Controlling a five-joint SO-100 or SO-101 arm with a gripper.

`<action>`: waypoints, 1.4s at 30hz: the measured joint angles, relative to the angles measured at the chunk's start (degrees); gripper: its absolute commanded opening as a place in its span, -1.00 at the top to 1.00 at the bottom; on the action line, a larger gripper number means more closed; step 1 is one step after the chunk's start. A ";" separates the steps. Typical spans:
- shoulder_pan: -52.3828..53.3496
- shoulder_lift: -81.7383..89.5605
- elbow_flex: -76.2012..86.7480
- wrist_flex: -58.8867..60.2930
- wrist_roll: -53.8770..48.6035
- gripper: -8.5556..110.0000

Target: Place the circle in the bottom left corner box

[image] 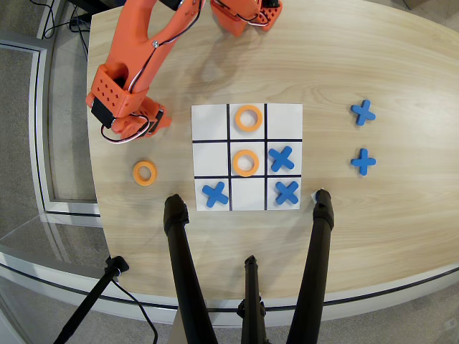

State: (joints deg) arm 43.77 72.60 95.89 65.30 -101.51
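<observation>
Pale wood-grain tabletop (373, 229) fills most of the overhead view, with grey floor at the left edge. One flat orange ring with a round hole (144, 173) lies on bare wood at centre left, just below the orange arm's pincer (133, 125) and apart from it. The pincer points down at the table, its fingers hidden under the wrist block, so I cannot tell whether it is spread or closed, or holding anything. Right of the ring sits the white nine-cell board ruled in black (247, 158). Its lower left cell (212, 193) carries a blue cross piece (214, 194). Black tripod legs (188, 279) cross the bottom.
</observation>
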 measured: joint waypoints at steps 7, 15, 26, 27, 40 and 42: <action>0.35 0.70 2.37 -0.09 -0.09 0.86; 0.35 1.05 2.46 0.62 -0.35 0.86; -12.66 20.39 -1.76 20.65 14.24 0.86; -15.38 22.94 -1.23 20.39 16.61 0.86; -57.48 45.00 26.02 10.20 47.55 0.86; -60.82 44.74 29.62 5.01 50.63 0.86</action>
State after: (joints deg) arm -17.05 117.33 125.51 70.31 -50.89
